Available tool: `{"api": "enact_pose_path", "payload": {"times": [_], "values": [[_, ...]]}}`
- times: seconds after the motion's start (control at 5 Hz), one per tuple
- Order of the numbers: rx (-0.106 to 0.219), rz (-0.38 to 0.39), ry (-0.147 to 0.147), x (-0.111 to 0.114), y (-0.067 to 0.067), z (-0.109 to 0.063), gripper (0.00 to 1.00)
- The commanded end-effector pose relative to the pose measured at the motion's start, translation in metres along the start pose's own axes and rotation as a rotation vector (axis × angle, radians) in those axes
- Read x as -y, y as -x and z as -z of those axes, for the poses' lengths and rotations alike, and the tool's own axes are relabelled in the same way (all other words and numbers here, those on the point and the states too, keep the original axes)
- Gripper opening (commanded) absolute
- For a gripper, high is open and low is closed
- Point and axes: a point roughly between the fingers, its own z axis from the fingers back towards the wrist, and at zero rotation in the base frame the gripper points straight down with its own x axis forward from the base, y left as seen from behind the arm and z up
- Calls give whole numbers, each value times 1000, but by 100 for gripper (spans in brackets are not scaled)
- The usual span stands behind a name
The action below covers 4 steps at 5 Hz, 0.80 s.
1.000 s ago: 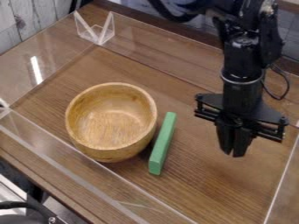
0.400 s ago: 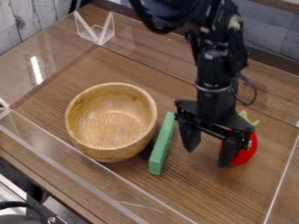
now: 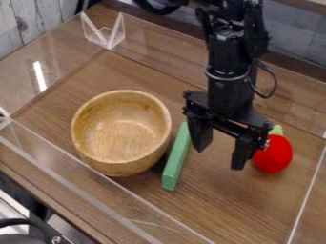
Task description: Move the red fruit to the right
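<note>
Camera view: gripper (image 3: 220, 156) is pointed straight down, jaws spread wide, nothing held; wooden bowl (image 3: 120, 132) is seen empty.

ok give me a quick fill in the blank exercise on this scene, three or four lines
1. The gripper stands with its jaws ____.
2. The wooden bowl holds ____.
3. The green block lies between the bowl and the ____ fruit.
4. The fruit rests on the ____, outside the gripper's fingers.

Missing words: open; nothing; red; table
</note>
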Motion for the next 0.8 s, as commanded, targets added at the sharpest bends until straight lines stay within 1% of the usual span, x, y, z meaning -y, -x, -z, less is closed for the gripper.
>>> {"api": "enact_pose_path", "payload": {"times": [0.0,0.4,0.6], "values": [[69,-49,1,7,-9,-15,100],[32,29,-11,7,-8,-8,100],[27,-21,-16,3,-8,-10,100]]}}
